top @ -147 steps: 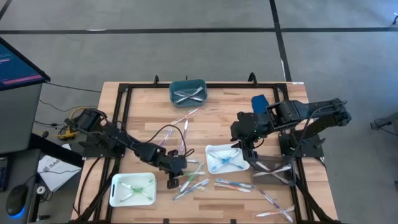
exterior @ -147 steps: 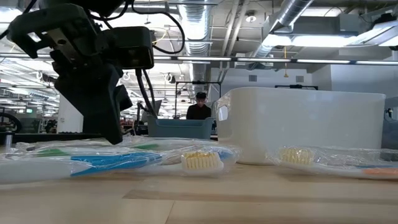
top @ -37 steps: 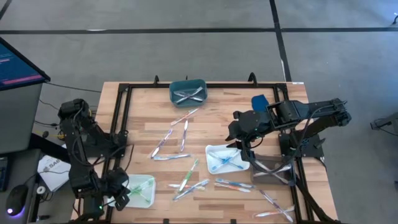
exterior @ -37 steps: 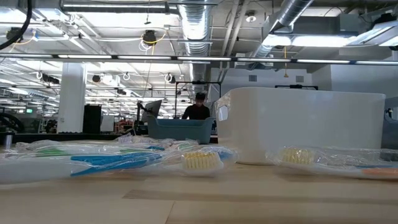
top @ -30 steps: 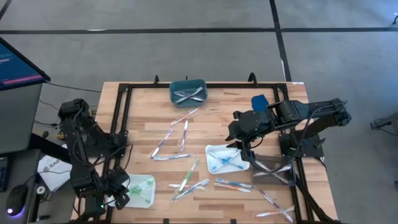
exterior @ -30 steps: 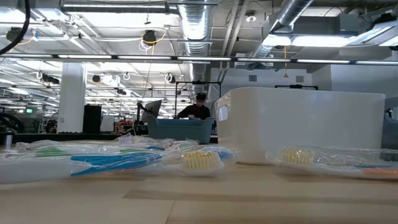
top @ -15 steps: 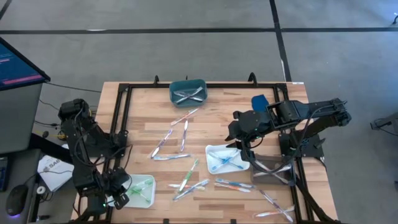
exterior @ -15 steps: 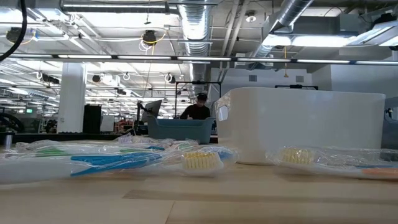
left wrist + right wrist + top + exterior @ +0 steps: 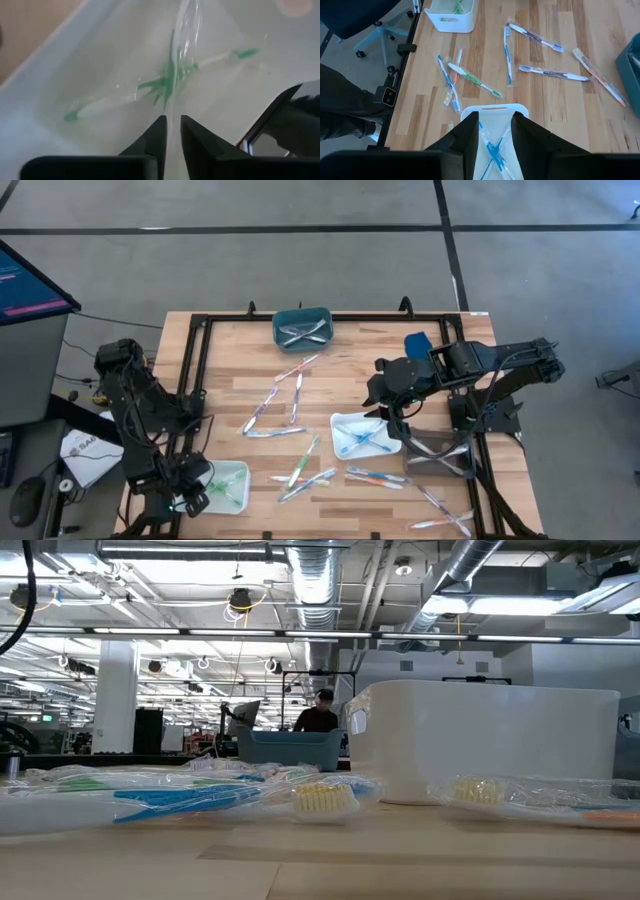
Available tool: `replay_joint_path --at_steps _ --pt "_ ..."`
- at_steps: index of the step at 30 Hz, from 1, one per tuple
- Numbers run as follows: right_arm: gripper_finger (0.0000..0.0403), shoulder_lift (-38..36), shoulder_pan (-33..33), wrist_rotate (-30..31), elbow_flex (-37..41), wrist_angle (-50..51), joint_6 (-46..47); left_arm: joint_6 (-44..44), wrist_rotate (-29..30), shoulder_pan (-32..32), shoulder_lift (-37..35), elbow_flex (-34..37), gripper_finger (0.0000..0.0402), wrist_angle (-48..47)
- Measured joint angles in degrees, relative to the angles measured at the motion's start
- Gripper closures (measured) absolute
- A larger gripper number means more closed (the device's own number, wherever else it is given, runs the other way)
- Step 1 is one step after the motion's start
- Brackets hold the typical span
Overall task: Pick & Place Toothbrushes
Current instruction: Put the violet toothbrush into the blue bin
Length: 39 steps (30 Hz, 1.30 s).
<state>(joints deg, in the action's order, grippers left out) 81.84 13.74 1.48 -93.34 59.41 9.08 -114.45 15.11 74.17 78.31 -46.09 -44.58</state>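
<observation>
On the wooden table [image 9: 340,350], seen from above, the left arm was low near the front and the right one was held high. The left gripper [image 9: 192,498] hung over the white tray [image 9: 236,471] at the front-left corner; in its wrist view the fingers [image 9: 156,135] stood only a narrow gap apart, with a wrapped green toothbrush [image 9: 170,85] running up from between them. I cannot tell if they really pinched it or only touched the wrapper. Two green toothbrushes lay crossed on the tray floor.

The right gripper [image 9: 383,412] was high above the far edge of the second white tray [image 9: 342,423], approx. at the table's centre-right. Its fingers [image 9: 465,140] were partly open and had nothing between them. Blue toothbrushes [image 9: 494,150] lay crossed in this tray.

The teal tray [image 9: 302,315] stood at the far edge with a few white brushes inside.

Other toothbrushes [image 9: 296,398] lay loose on the wood between the trays, and some more near the front-right corner [image 9: 440,505].
</observation>
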Motion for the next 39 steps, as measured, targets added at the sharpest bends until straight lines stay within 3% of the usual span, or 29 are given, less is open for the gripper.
replay_joint_path --at_steps 5,9,15,23,28,33,39 --pt "0.0294 0.0 0.0 0.0 0.0 0.1 0.0 -0.2 -2.7 0.0 -2.7 0.0 0.0314 0.1" --pt "0.0294 0.0 0.0 0.0 0.0 -0.2 0.0 -0.5 0.9 0.0 -6.8 0.0 0.0304 -0.2" --pt "0.0294 0.0 -0.4 0.0 0.0 -1.6 -0.3 -1.8 17.1 -1.2 -12.8 0.0 0.0309 -0.6" --pt "0.0294 0.0 -1.8 0.0 0.0 -1.7 -0.5 3.2 42.0 -8.6 -17.2 0.0 0.0311 -0.4" --pt "0.0294 0.0 -2.0 0.0 0.0 -1.7 -0.5 9.7 50.5 -15.3 -17.9 0.0 0.0312 -0.3" --pt "0.0294 0.0 -1.9 0.0 0.0 -1.7 0.0 12.6 47.3 -24.0 -17.9 0.0 0.0312 -0.4" --pt "0.0294 0.0 -2.6 0.0 0.0 -2.1 0.0 24.5 26.5 -39.8 -17.9 1.6 0.0312 -0.5"
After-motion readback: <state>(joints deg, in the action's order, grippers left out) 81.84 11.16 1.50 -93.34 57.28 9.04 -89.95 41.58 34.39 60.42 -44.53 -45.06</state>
